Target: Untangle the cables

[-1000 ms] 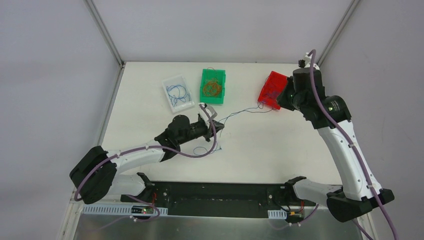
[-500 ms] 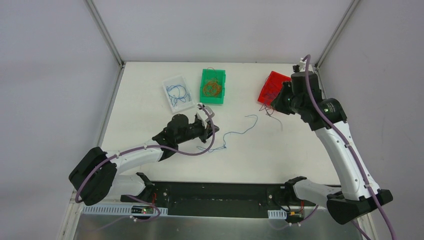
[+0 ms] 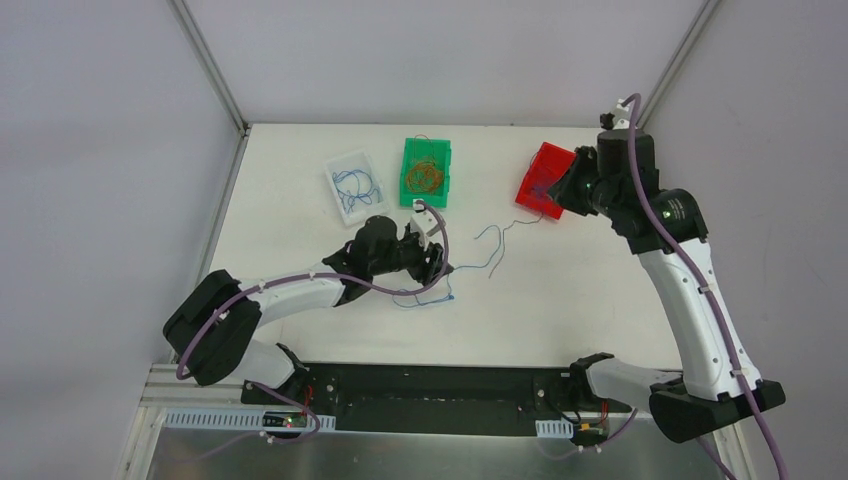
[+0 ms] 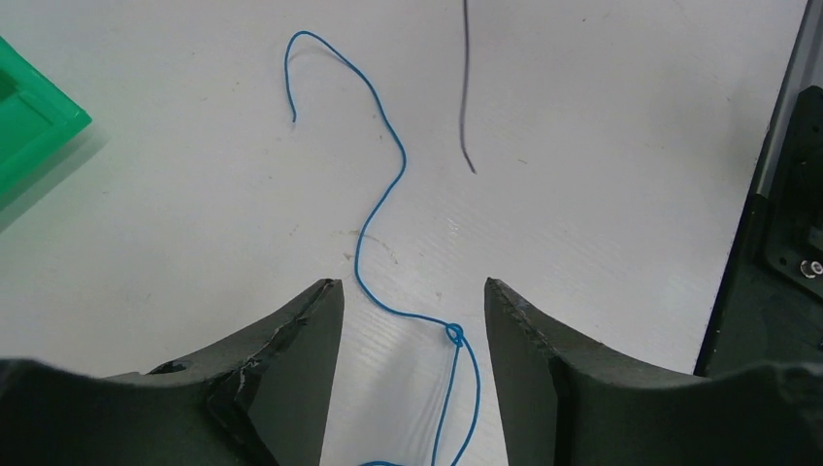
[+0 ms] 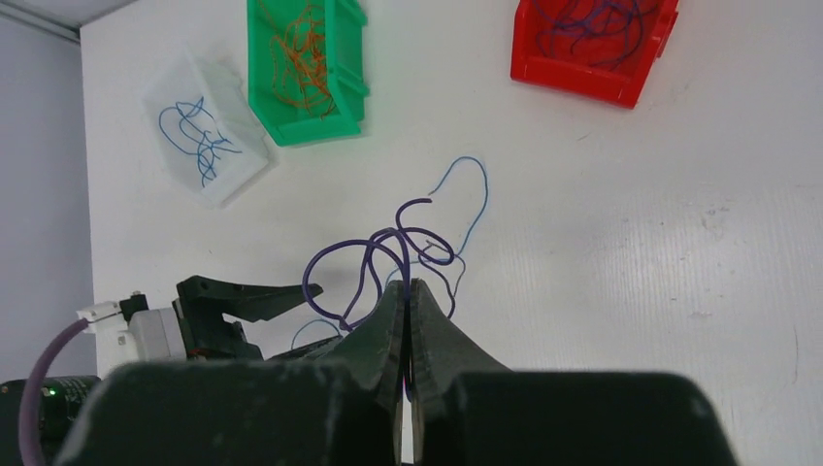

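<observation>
A thin blue cable lies loose on the white table, with a small knot in it. My left gripper is open right over that knot and holds nothing. In the top view the left gripper is at mid-table, with the blue cable's loop just in front of it. My right gripper is shut on dark purple cables that loop out past its tips. In the top view the right gripper is beside the red bin, and a purple strand trails down toward the table.
Three bins stand along the far side. The white bin holds blue cables, the green bin orange ones, and the red bin purple ones. The black base rail runs along the near edge.
The strand stretched between the two grippers went slack. My left gripper opened and let the blue cable drop onto the table. My right gripper stayed shut and carried the purple cables near the red bin.
</observation>
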### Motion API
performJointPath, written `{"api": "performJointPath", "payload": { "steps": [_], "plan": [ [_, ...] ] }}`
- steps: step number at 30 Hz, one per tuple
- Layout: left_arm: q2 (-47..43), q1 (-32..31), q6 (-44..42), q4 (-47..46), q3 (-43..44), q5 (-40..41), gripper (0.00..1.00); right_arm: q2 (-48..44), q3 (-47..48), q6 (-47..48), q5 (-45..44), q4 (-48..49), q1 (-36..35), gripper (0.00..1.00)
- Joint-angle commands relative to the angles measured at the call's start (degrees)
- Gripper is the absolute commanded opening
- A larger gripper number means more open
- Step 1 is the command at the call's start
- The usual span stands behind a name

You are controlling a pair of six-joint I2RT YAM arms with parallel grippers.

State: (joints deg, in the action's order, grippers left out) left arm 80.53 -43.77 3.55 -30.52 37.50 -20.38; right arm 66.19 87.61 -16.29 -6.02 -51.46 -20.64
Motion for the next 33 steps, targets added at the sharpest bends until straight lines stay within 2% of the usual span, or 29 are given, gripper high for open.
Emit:
{"api": "performJointPath", "payload": {
  "steps": [1,4,10,12,15,17,28,33],
  "plan": [
    [-2.09,0.45,-0.99,3.92,1.68,4.09,0.59,2.55,6.42,1.28,-1.17,0.13,1.3,0.0],
    [-4.25,0.45,-1.1,4.22,-0.12,9.76,0.7,5.31,11.05,1.04,-1.03,0.22,2.0,0.0],
    [-7.37,0.47,-3.02,2.97,-3.37,12.4,0.85,12.39,20.55,0.55,-1.99,1.16,4.38,0.0],
    [-8.34,0.45,-3.02,0.76,-4.95,14.2,0.87,14.54,23.11,-0.03,-1.64,1.61,5.82,0.0],
    [-9.04,0.48,-2.22,-5.48,-8.32,16.81,0.98,17.05,25.46,-1.06,-1.68,2.94,8.02,0.0],
    [-9.28,0.51,-2.29,-7.0,-9.33,17.7,0.99,18.24,26.28,-2.02,-1.14,4.26,9.57,0.0],
    [-15.47,0.49,0.65,0.0,-9.19,28.53,0.99,26.52,31.16,-6.02,3.16,9.86,16.35,0.0],
    [-15.78,0.46,-0.16,0.37,-9.46,28.99,0.99,30.52,29.43,-7.56,3.01,14.67,17.81,0.0]
  ]
}}
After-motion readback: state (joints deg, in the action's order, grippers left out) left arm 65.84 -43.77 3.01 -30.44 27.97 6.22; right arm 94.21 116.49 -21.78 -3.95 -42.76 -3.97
